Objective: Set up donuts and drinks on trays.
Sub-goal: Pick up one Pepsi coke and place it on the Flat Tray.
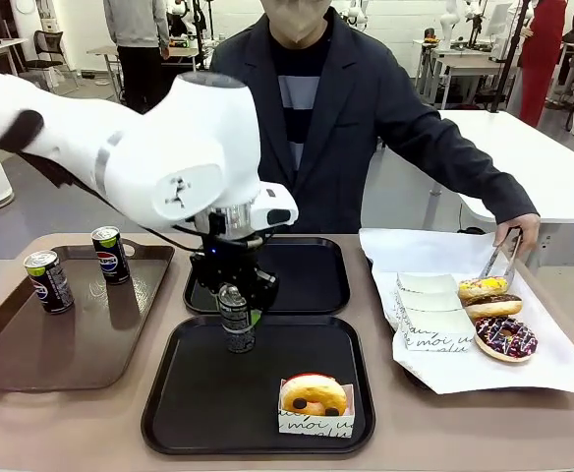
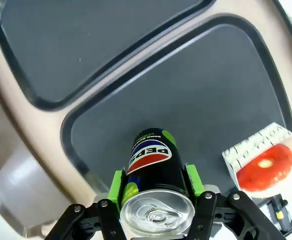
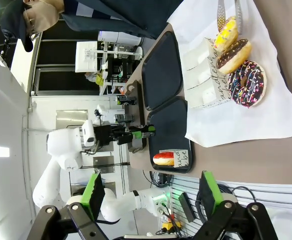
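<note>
The drink can [image 1: 236, 320], black with green marking, stands upright over the rear left part of the near black tray [image 1: 203, 393]. The pictures do not show whether its base touches the tray. The left gripper [image 1: 235, 295] is clamped on the can's upper body, one green pad on each side, as the left wrist view confirms. A red-glazed donut [image 1: 313, 393] in its white "moi" holder sits at the front right of the same tray. The far black tray [image 1: 312, 275] lies just behind. To the left, a brown tray [image 1: 22, 359] carries two more cans [image 1: 48, 281]. To the right, a white paper sheet [image 1: 552, 369] bears three donuts [image 1: 505, 337] and stacked holders [image 1: 430, 313]. The person's hand [image 1: 519, 231] grips tongs [image 1: 498, 258] there. The right gripper [image 3: 152, 192] hangs spread apart, holding nothing.
</note>
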